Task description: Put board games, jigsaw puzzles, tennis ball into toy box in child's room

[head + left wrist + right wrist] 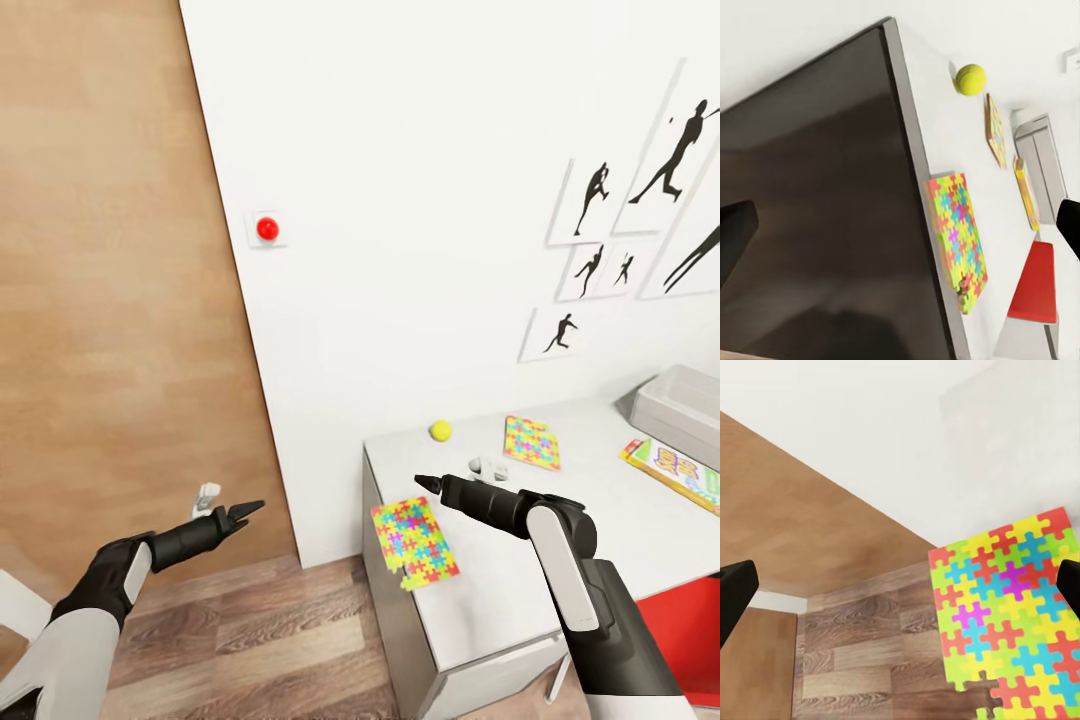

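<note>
Along the white wall: white table (520, 600).

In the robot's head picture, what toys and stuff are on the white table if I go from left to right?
Near jigsaw puzzle → tennis ball → far jigsaw puzzle → board game, with the grey toy box at the far right, behind it.

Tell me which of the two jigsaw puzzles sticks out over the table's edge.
The near-corner puzzle beside the right gripper overhangs the table; the other puzzle, right of the tennis ball, lies fully on top.
</note>
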Available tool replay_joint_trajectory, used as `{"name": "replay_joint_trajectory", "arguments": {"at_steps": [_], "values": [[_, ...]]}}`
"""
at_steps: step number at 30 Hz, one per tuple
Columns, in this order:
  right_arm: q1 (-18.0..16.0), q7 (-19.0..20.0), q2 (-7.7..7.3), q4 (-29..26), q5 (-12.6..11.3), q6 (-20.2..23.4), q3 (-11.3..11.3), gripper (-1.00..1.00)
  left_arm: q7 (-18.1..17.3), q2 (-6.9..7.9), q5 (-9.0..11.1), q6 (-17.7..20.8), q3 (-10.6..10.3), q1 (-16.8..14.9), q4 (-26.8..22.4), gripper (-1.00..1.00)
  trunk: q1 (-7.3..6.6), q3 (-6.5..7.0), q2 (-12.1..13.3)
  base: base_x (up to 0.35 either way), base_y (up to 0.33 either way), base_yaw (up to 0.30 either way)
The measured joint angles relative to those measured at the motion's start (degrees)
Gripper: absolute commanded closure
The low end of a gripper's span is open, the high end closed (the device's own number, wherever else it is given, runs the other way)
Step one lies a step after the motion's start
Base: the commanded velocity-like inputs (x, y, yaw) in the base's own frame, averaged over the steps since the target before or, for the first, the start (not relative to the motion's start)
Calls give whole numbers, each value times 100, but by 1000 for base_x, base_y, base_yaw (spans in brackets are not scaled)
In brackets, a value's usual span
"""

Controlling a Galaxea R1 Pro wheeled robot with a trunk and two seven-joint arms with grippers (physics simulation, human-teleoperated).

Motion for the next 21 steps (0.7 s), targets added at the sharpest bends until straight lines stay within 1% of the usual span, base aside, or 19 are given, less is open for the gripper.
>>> {"name": "replay_joint_trajectory", "arguments": {"at_steps": [3, 9, 11, 17, 21], "values": [[0, 2, 0, 0, -1, 1, 1, -100, -113, 14, -1, 1, 2, 2, 1, -100, 0, -27, 0, 0, 0, 67], [0, 4, 0, -2, 0, 55, 0, -100, -614, 34, -10, 10, -4, 7, 2, -100, 0, -82, 0, 0, 0, 68], [0, 4, 0, -1, -1, 102, 0, -100, -730, 38, -9, 11, -5, 8, 2, -100, 0, -100, 0, 0, 0, 69], [0, 4, 3, 0, -1, 151, 0, -100, -853, 42, -4, 31, -4, 8, 2, -100, 0, -154, 0, 0, 0, 69], [0, 5, 8, 0, 0, 162, 1, -100, -863, 40, -3, 54, 0, 8, 2, -100, 88, -262, -160, 0, 0, 66]]}}
